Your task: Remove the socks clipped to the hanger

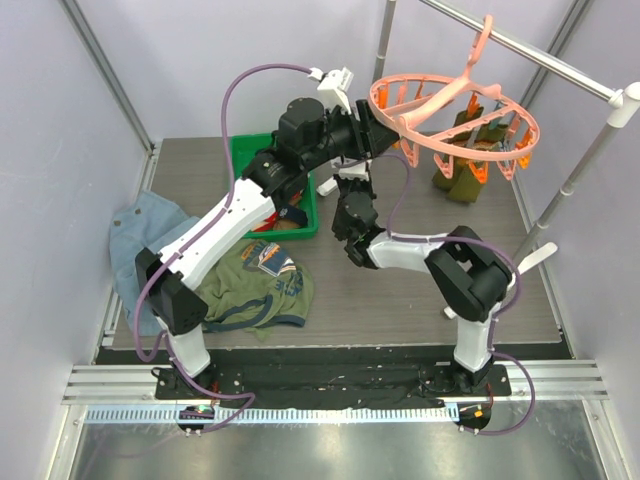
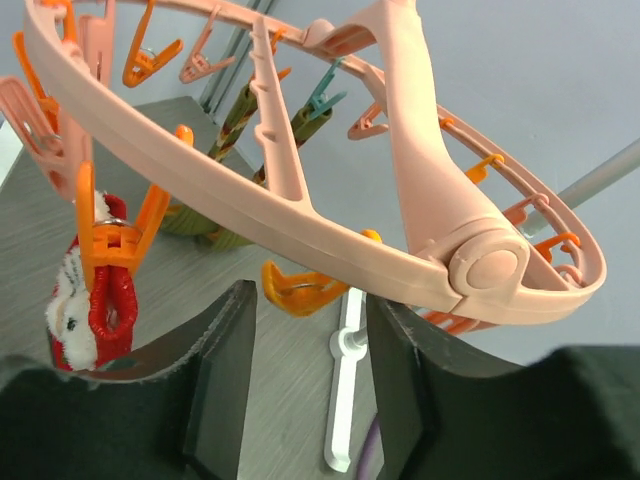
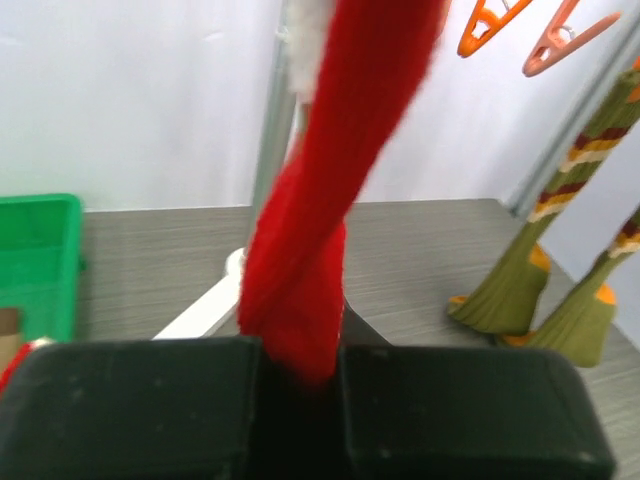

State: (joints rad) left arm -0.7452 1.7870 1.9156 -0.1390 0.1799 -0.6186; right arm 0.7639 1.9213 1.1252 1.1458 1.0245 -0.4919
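The right claw [image 3: 300,388] is clenched on one red sock [image 3: 330,180], which rises from between its fingers. The left claw [image 2: 305,390] is released, its fingers spread just under the ring of the hanger [image 2: 330,240]. Beside it an orange clip [image 2: 112,245] pinches the red sock's top. Two olive socks [image 3: 510,290] with orange stripes hang from clips on the ring's far side. The hanger's hook sits over a metal rail [image 1: 545,65]. One green bin [image 1: 242,158] on the desk [image 1: 400,300] holds some brownish fabric [image 1: 293,213], mostly hidden by the left arm. Nearer lie one olive T-shirt [image 1: 250,300], with a navy patterned piece [image 1: 270,258] on it, and one pale blue garment [image 1: 135,235].
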